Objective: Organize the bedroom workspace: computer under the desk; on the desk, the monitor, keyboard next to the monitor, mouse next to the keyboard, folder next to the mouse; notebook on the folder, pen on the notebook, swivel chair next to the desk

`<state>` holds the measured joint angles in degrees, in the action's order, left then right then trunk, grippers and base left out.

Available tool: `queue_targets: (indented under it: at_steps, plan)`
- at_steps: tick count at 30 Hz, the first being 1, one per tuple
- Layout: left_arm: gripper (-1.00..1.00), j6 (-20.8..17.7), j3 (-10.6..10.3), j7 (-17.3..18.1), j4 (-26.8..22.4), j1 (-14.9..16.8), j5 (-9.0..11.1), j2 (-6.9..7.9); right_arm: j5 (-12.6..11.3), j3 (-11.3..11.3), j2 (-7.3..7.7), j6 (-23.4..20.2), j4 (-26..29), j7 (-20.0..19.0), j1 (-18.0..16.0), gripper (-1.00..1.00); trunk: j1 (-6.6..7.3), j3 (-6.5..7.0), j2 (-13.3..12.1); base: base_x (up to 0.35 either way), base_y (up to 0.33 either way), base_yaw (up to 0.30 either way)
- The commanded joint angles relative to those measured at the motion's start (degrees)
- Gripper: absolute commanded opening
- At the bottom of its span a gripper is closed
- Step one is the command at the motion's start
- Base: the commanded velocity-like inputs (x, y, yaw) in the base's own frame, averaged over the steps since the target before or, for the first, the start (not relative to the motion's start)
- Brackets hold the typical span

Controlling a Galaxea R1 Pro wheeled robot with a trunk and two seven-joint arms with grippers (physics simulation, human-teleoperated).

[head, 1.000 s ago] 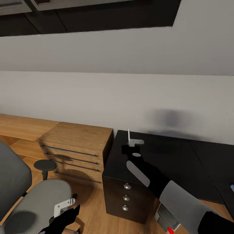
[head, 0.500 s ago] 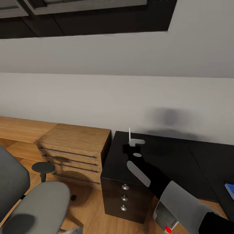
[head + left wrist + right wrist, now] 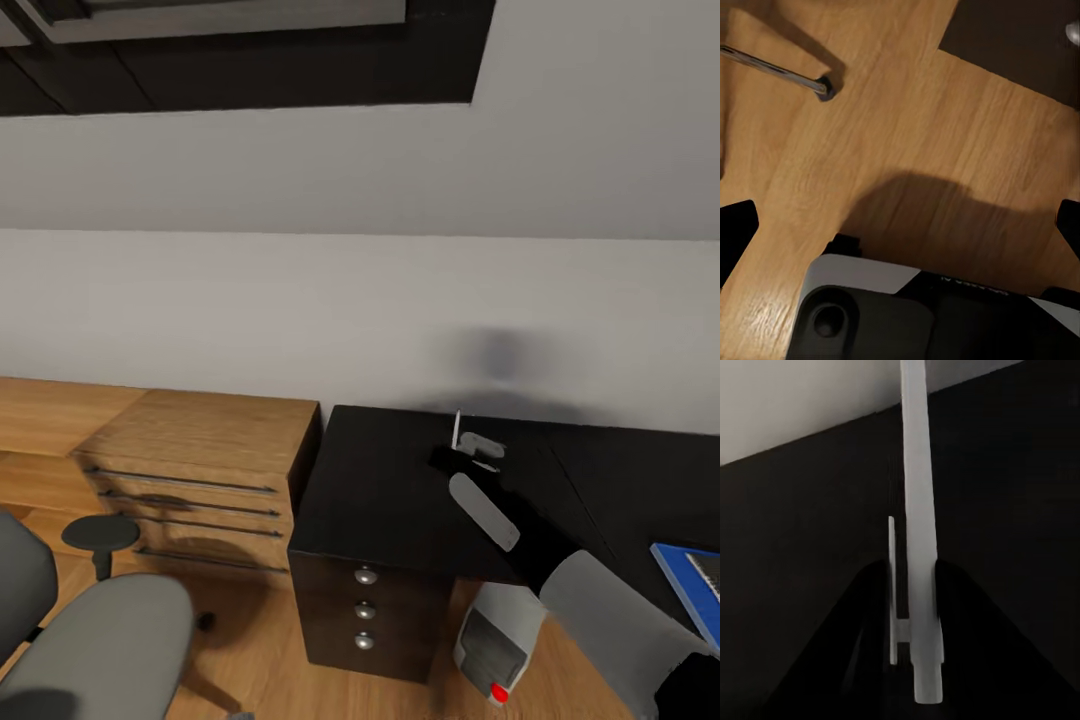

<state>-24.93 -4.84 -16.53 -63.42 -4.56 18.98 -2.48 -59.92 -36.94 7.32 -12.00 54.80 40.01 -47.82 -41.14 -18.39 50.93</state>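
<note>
Item 1, view change: my head camera is swinging toward my right since the earlier frames, so the worktop (image 3: 400, 490) and the light wooden drawer chest (image 3: 200, 460) are sliding across the picture. More of the folder (image 3: 690, 585) is now showing at the frame edge, and less of the swivel chair (image 3: 95, 640).

Item 2, right end effector (image 3: 462, 445): I am holding it over the black worktop, clenched on the pen (image 3: 456, 428). In the right wrist view the pen (image 3: 918, 532) is sitting pinched between the two dark fingers (image 3: 870, 615), its long axis running straight out along them toward the white wall (image 3: 360, 300). In the head view it is standing near upright above the end effector, tip up.

Item 3, left end effector: I am seeing dark finger tips (image 3: 735, 232) at the edges of the left wrist view, spread wide apart with nothing between them, over the wooden floor (image 3: 907, 127).

Item 4, computer (image 3: 497, 640): it is standing on the floor below the right end effector, under the worktop edge, red light low on its front.

Item 5, folder: it is lying flat on the worktop, well off to the right of the right end effector.

Item 6, drawer unit (image 3: 365, 610): it is sitting below and left of the right end effector, three round knobs facing me.
</note>
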Motion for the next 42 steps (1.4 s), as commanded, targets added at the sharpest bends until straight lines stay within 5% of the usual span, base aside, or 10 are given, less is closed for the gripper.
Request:
queue_targets:
  at_steps: [1, 12, 15, 19, 21, 29, 42]
  plan:
    - [1.0, 0.4, -0.1, -0.5, -0.1, 0.0, 0.6, 0.01, -0.7, 1.4, 0.28, -0.1, -0.9, 0.3, -0.1, -1.0, -0.01, -0.04, 0.1, 0.0, 0.0, -0.251]
    - [1.0, 4.6, -0.2, -0.4, 0.0, 0.0, 0.6, -0.07, -1.5, 13.6, 1.16, 0.1, -8.8, 0.1, -0.1, -1.0, -0.01, 0.18, 0.1, 0.0, 0.0, -0.263]
    - [1.0, 4.8, -0.1, -0.4, -0.1, 0.0, 0.6, -0.07, -1.6, 15.6, 3.62, 0.1, -10.1, 0.0, -0.2, -1.0, -0.01, 0.2, 0.1, 0.0, 0.0, -0.289]
    - [1.0, 4.9, -0.1, -0.4, -0.2, 0.0, 0.6, -0.07, -1.6, 16.4, 6.13, 0.7, -11.1, -1.4, -0.2, -1.0, -0.01, 0.2, 0.1, 0.0, 0.0, -0.292]
    - [1.0, 4.9, -0.1, -0.4, -0.2, 0.0, 0.6, -0.07, -1.6, 16.8, 8.39, 1.2, -14.0, -5.3, -0.1, -1.0, -0.01, 0.2, 0.1, 0.0, 0.0, -0.283]
    - [1.0, 4.9, -0.1, -0.4, -0.2, 0.0, 0.6, -0.09, -1.5, 17.0, 12.46, 1.8, -25.5, -12.9, -0.3, -1.0, -0.01, 0.2, 0.1, 0.0, 0.0, -0.277]
    - [1.0, 5.0, 0.0, -0.4, -0.2, 0.0, 0.6, -0.07, -1.3, 16.8, 12.8, 2.1, -28.1, -16.8, -0.3, -1.0, -0.01, 0.2, 0.1, 0.0, 0.0, -0.269]
